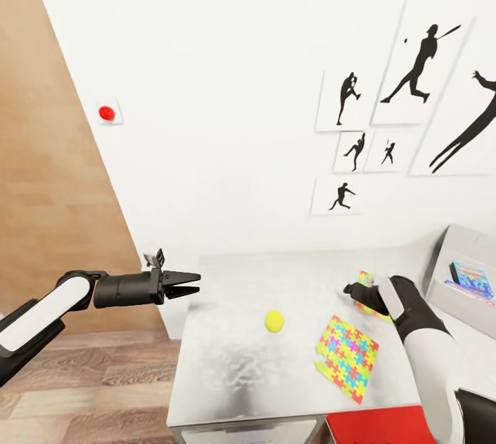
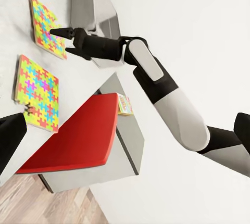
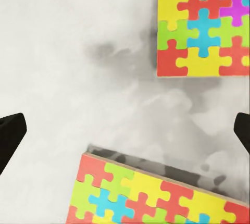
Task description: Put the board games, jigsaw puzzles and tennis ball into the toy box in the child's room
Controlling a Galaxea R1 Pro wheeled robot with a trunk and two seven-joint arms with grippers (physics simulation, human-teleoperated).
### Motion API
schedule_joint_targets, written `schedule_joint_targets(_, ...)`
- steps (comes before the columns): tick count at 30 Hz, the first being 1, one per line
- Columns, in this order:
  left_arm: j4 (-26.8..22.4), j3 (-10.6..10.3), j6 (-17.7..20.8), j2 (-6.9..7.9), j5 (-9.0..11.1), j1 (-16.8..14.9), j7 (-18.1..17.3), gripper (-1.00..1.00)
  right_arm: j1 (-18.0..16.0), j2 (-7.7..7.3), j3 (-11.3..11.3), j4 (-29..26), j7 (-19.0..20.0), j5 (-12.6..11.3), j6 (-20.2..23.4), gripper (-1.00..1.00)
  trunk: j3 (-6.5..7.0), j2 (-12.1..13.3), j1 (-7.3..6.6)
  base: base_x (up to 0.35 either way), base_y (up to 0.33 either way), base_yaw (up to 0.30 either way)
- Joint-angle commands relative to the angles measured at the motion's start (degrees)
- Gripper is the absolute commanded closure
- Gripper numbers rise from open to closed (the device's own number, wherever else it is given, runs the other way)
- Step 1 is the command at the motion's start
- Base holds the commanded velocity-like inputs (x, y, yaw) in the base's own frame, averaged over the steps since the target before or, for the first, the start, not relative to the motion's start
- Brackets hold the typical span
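Above puzzles (image 3: 203, 23), right fingers (image 3: 10, 135) spread, seemingly empty.

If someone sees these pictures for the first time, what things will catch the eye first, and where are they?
Two bright jigsaw puzzles lie flat on the grey table: the nearer puzzle toward the front, the farther puzzle partly behind the right gripper. A small yellow tennis ball sits alone left of them. The left gripper hangs past the table's left edge, and black baseball silhouettes fill the white wall behind.
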Motion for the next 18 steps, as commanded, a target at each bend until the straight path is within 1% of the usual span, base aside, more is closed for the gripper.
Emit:
schedule_joint_targets(1, 0.0, -0.1, 0.0, 0.07, 0.0, -0.1, -0.2, -1.0, -0.1, 0.02, 0.0, 0.3, -0.8, -0.6, 0.2, -1.0, -0.22, -0.1, 0.03, 0.0, 0.0, 0.0)
schedule_joint_targets(18, 0.0, -0.1, 0.1, 0.23, 0.0, -0.1, -0.3, -1.0, 0.0, -0.05, 0.0, 0.9, -1.7, -0.6, 0.1, -1.0, -1.84, -0.1, 0.03, 0.0, 0.0, 0.0)
